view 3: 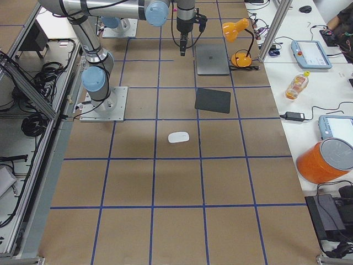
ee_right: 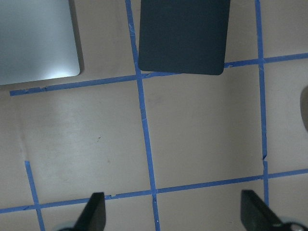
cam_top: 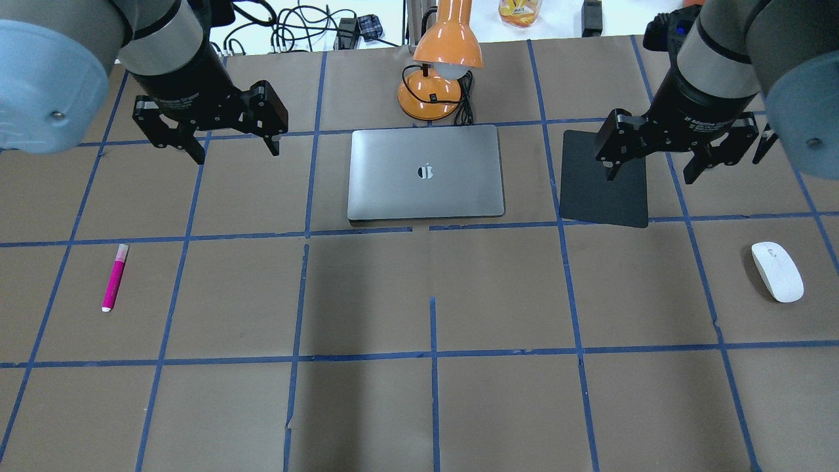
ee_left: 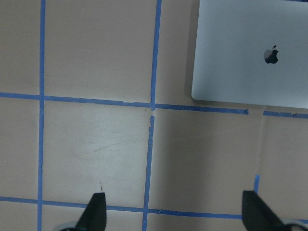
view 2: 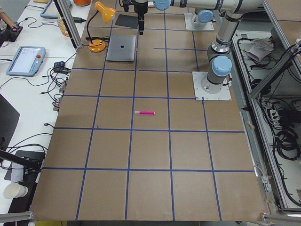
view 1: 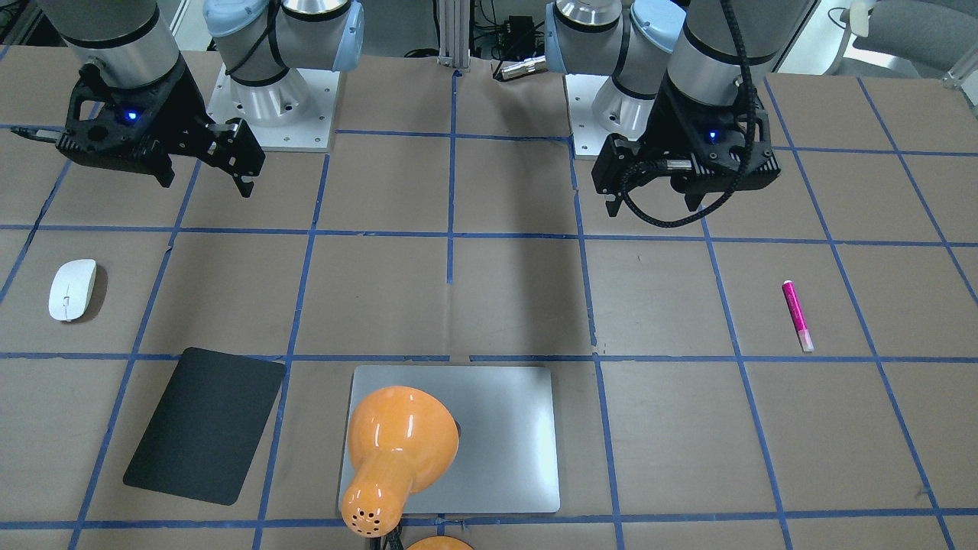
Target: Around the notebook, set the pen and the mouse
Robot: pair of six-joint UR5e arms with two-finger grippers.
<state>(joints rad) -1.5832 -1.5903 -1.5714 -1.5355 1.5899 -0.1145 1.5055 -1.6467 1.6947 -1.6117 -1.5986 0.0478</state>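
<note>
The magenta pen [cam_top: 113,277] lies alone on the table's left part, well in front of my left gripper [cam_top: 236,152], which hangs open and empty left of the silver notebook [cam_top: 426,190]. The white mouse [cam_top: 777,271] rests at the far right, in front of and right of my right gripper [cam_top: 649,176], also open and empty, hovering over bare table in front of a black mat. In the front-facing view the pen [view 1: 797,315] is at right and the mouse [view 1: 72,289] at left. The left wrist view shows the notebook's corner [ee_left: 250,53] beyond the open fingers.
A black mat [cam_top: 600,196] lies right of the notebook. An orange desk lamp [cam_top: 446,56] stands behind the notebook, its shade leaning over it. Cables and a bottle sit beyond the table's far edge. Blue tape lines grid the brown table surface [cam_top: 432,406].
</note>
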